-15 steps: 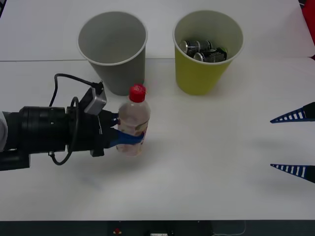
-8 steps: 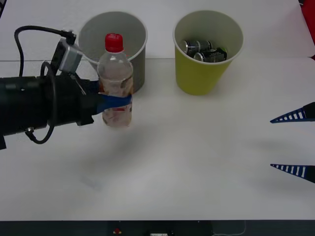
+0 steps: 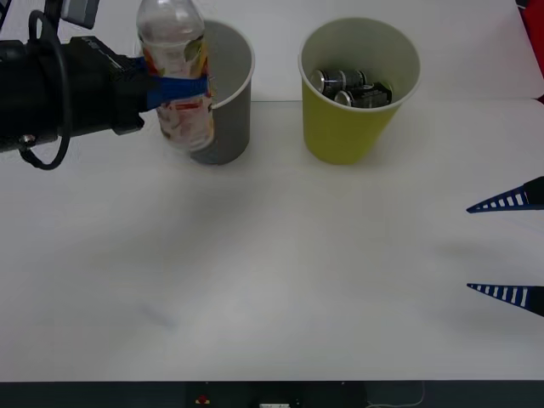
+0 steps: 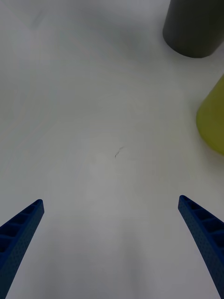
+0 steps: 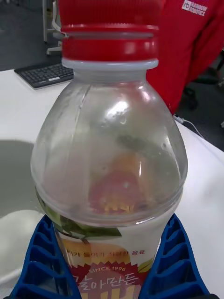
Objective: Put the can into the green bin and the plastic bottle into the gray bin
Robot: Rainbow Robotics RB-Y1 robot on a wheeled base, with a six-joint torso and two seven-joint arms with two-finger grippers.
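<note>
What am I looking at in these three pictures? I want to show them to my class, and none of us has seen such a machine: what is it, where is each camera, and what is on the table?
This is a two-armed robot sorting rubbish. The wide picture comes from a camera above its arms, looking down at a white table. The two tall pictures come from cameras on its wrists.

The left gripper, with blue ribbed fingers, is shut on a clear plastic bottle with a red cap. It holds the bottle upright in the air at the near rim of the gray bin.

Beside that stands the yellow-green bin, with dark cans in it.

The right gripper waits open at the table's right side, holding nothing; its wrist picture shows its fingers over the table.
</note>
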